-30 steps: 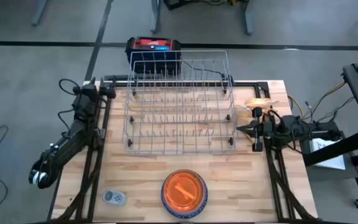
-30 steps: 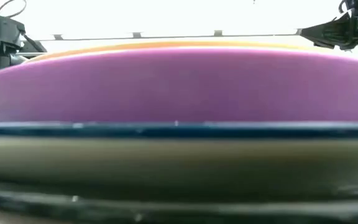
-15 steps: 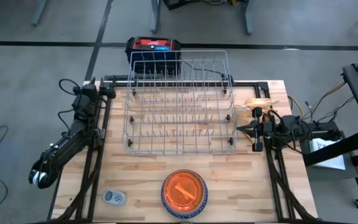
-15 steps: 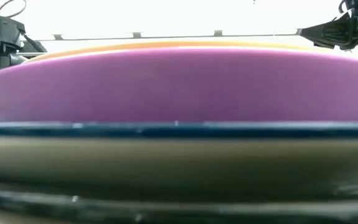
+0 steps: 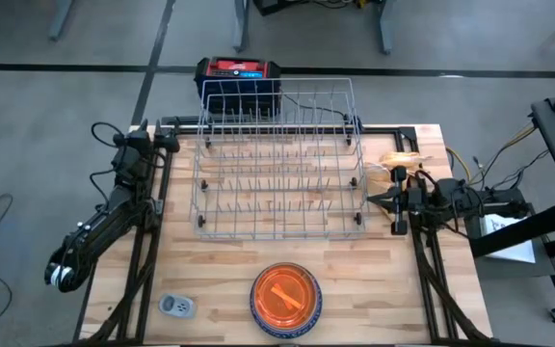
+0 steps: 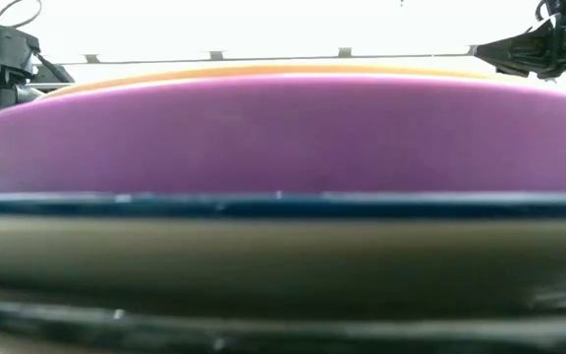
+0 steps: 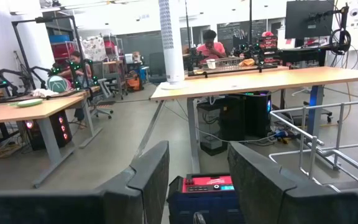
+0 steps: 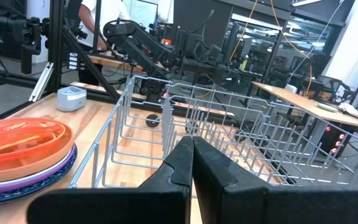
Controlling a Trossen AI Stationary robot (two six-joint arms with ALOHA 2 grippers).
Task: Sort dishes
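Sensibly, the clenched right end effector [image 5: 372, 200] at frame right should open before reaching the stacked dishes [image 5: 285, 299] at bottom centre, the released left end effector [image 7: 197, 180] waiting

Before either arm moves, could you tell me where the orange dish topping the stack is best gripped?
I'd take the orange dish by its raised outer rim, coming from above with one finger inside and one outside. It lies flat on the plate stack, so only that rim stands proud; the side toward the wire rack looks free.
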